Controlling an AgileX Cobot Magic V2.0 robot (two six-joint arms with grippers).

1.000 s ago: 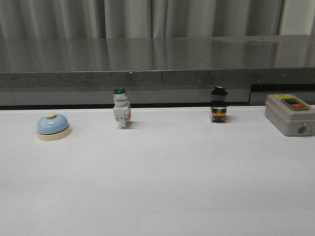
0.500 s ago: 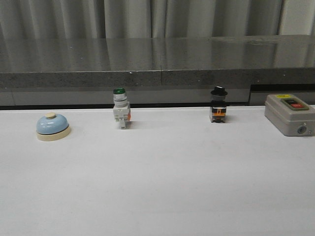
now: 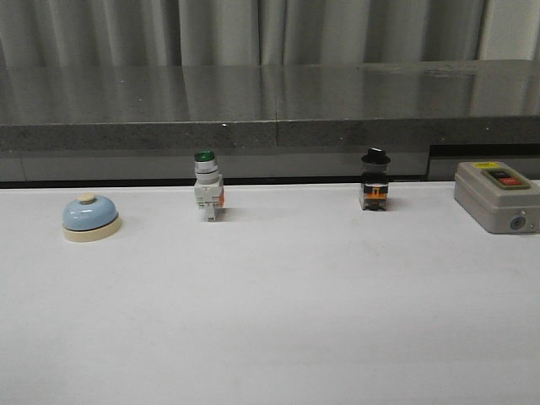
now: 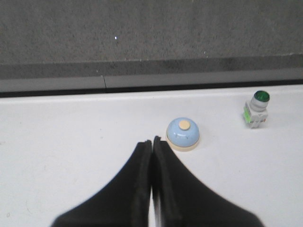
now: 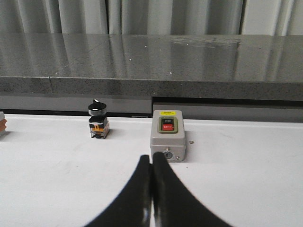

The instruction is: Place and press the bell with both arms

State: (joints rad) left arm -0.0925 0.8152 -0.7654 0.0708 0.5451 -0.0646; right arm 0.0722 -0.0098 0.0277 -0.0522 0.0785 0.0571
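White table (image 3: 278, 321), bare across the near half; dark stone ledge (image 3: 270, 126) runs along the far edge. Grey on/off switch box (image 3: 496, 196) far right. Light-blue desk bell (image 3: 90, 217) sits far left, untouched, upright. Green-capped pushbutton (image 3: 207, 196) and black selector switch (image 3: 375, 190) stand between them. Left gripper (image 4: 152, 142) clenched, empty, high above the table. Right gripper (image 5: 152, 158) clenched, empty, facing the switch box. Judgement: nothing done yet; grasp, placing and pressing all remain.

bell (image 3: 90, 217) far left w/ open table (image 3: 278, 321) all round, green switch (image 3: 207, 197) nearest obstacle
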